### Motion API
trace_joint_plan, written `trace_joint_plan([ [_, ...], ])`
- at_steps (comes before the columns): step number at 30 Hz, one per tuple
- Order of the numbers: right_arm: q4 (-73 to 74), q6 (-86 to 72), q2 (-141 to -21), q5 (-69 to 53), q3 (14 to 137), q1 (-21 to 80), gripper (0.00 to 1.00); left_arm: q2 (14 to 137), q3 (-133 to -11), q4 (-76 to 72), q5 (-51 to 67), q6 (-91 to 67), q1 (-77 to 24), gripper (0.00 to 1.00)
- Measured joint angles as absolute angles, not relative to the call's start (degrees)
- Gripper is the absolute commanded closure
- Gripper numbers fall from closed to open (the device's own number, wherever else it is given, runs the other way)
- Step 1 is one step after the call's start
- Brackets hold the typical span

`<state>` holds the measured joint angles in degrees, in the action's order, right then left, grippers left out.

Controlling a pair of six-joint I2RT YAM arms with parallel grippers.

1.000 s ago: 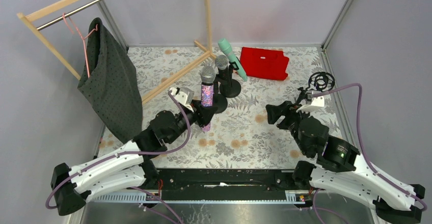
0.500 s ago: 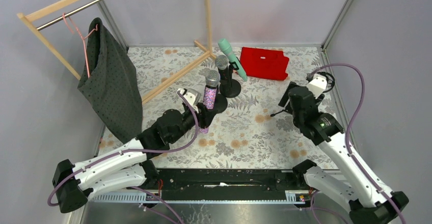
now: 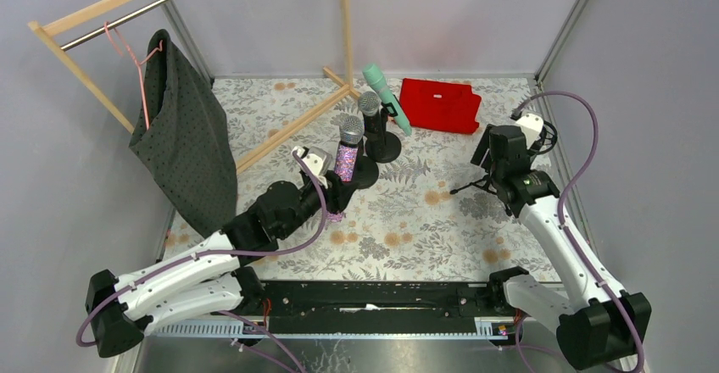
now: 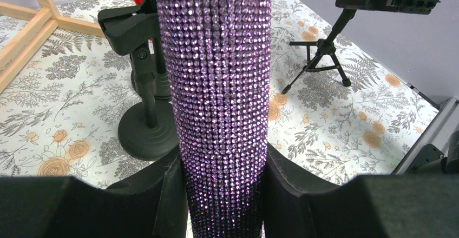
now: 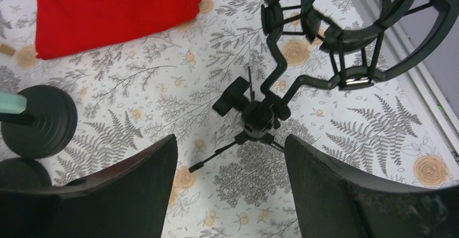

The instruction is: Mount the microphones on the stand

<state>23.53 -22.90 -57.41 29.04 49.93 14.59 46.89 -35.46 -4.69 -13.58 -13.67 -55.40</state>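
At mid-counter (image 3: 407,220), the left hand (image 4: 222,194) is clenched on the upright purple mic (image 4: 219,86), just beside a round stand (image 4: 146,132). Just beyond are the black mic (image 3: 370,106) and green mic (image 3: 386,97). At right, the right hand (image 5: 230,184), fingers spread, hovers over a tripod stand (image 5: 257,116), with red cloth (image 3: 441,104) beyond.

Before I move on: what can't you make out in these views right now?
- Left wrist: the purple microphone has its head cut off by the top edge.
- Top external: the near stand has its clip hidden behind that microphone.
- Right wrist: the shock mount has its ring cut by the top edge.
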Motion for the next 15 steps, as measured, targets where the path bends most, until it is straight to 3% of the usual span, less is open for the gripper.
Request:
trace_joint_plan([
  [8,19.8,-19.5,-60.8,29.2,49.9,10.1,0.28,46.8,-35.6,-2.9,-13.6,-13.3,-55.4,1.0],
  [15,17.3,-18.7,-62.5,27.6,49.9,7.8,0.45,46.9,-35.7,-2.5,-13.6,-12.8,-55.4,1.0],
])
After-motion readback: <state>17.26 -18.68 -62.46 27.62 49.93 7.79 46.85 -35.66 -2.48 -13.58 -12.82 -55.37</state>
